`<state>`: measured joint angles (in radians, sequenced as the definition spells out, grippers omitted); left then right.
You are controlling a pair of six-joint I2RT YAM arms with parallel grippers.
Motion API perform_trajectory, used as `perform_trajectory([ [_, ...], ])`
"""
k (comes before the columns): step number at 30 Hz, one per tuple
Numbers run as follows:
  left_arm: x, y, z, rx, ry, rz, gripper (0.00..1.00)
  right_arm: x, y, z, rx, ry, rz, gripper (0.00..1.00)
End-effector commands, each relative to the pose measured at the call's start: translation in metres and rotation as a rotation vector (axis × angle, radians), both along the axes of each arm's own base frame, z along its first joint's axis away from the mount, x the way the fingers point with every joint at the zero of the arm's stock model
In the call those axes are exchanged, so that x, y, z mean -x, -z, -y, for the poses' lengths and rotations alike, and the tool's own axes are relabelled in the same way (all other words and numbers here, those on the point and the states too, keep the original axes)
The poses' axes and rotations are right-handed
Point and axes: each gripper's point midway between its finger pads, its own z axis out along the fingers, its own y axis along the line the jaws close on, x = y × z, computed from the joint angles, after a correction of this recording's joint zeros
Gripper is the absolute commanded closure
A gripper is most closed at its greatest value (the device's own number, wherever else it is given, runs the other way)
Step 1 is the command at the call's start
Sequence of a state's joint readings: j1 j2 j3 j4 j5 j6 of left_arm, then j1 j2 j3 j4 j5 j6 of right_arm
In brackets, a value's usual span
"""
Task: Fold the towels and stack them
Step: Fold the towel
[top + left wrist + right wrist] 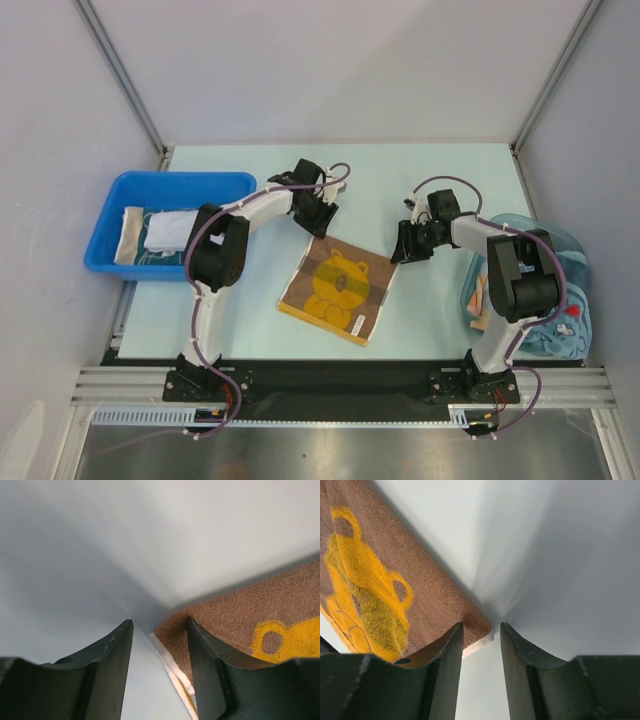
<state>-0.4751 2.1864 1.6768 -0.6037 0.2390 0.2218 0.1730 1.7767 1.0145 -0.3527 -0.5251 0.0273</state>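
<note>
The brown towel with the yellow bear (338,288) lies flat in the middle of the table, folded, with a pale layer showing under its edge. My left gripper (318,222) is open at its far left corner; in the left wrist view the corner (172,630) sits between the fingers of that gripper (160,647). My right gripper (405,246) is open at the far right corner; the right wrist view shows that corner (477,622) between the fingers of that gripper (481,635). Neither holds the cloth.
A blue bin (115,195) at the left holds a folded pale towel (168,230) with other cloth beside it. A light blue tub with towels (556,325) in it lies at the right edge, beside the right arm.
</note>
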Motion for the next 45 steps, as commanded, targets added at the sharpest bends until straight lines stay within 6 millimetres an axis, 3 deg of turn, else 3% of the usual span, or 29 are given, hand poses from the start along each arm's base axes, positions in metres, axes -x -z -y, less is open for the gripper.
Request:
perform_trajectory([
  [1,-0.016,-0.013,0.003,0.0,0.031,0.054,0.48,-0.007,-0.004,0.002,0.019,-0.009,0.016,0.6],
  [6,-0.013,-0.007,0.002,-0.004,0.045,0.036,0.52,-0.001,0.004,0.006,0.045,-0.003,-0.005,0.65],
  [8,-0.012,-0.008,0.002,-0.003,0.05,0.036,0.44,-0.001,0.004,0.006,0.043,-0.005,0.0,0.67],
  [13,-0.013,-0.018,0.005,0.016,0.069,0.05,0.44,-0.001,0.005,0.005,0.043,-0.008,0.004,0.87],
  [19,-0.018,-0.018,0.003,0.028,0.066,0.032,0.46,0.001,0.01,0.006,0.047,-0.006,-0.014,1.0],
  [22,-0.018,-0.02,0.006,0.069,0.079,0.005,0.54,0.001,0.01,0.005,0.045,-0.007,-0.012,1.0],
  [28,-0.009,-0.01,0.006,0.072,0.104,-0.079,0.49,-0.001,0.011,0.006,0.047,-0.006,-0.011,1.0],
  [35,-0.007,-0.004,-0.008,0.045,0.095,-0.099,0.46,-0.004,0.01,0.009,0.053,-0.015,0.004,1.0],
  [42,-0.006,-0.004,-0.005,0.076,0.112,-0.107,0.5,-0.006,0.013,0.012,0.057,-0.009,0.0,1.0],
  [45,-0.004,-0.006,0.002,0.11,0.132,-0.12,0.56,-0.006,0.014,0.012,0.056,-0.008,-0.003,1.0],
])
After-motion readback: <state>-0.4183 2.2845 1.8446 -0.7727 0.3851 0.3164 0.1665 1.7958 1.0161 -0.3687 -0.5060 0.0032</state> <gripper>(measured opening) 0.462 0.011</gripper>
